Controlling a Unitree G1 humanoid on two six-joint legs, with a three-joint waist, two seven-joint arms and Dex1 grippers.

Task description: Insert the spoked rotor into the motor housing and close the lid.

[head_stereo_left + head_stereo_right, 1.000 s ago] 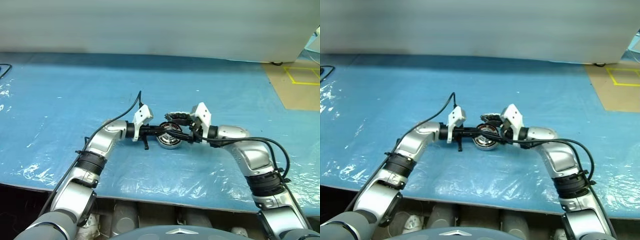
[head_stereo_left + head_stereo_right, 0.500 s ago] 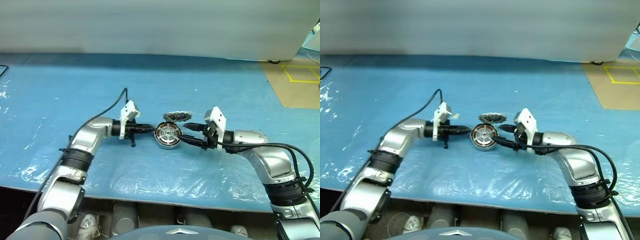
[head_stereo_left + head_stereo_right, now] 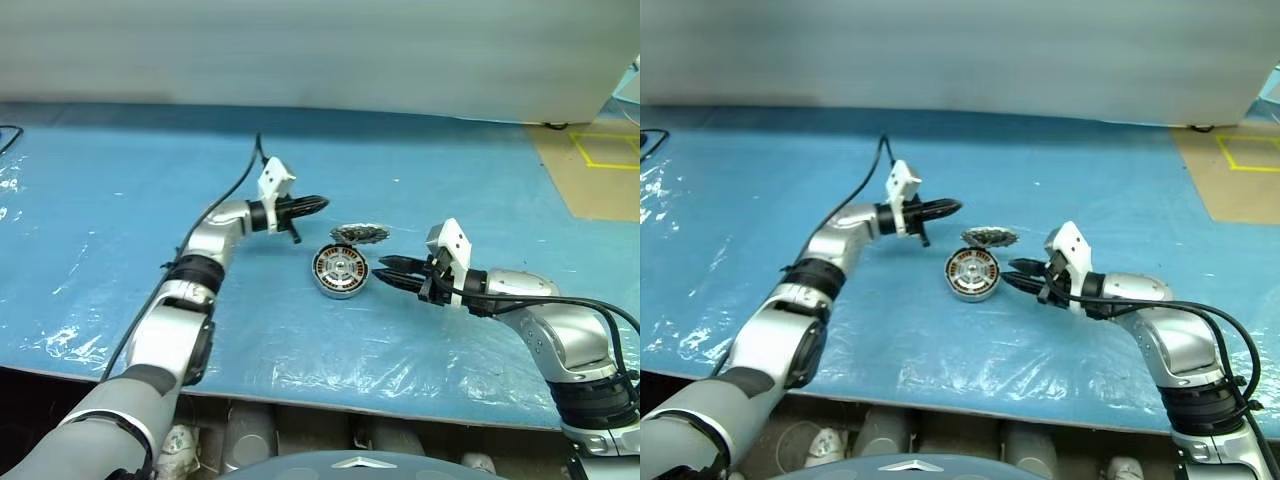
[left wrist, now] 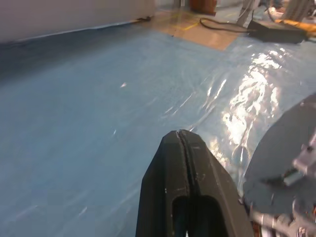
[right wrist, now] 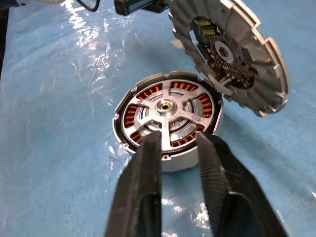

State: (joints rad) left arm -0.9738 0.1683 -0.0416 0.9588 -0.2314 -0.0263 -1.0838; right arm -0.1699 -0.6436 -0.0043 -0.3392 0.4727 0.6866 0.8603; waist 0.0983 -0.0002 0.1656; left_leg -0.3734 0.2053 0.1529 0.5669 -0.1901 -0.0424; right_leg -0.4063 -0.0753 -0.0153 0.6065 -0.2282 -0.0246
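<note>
Right wrist view: motor housing lies flat on the blue-covered counter, spoked rotor seated inside over copper windings. Lid leans tilted against the housing's far rim. Right claw hovers near the housing, fingers slightly parted, grasping nothing. Left claw clenched, empty, raised apart from the parts.
</note>
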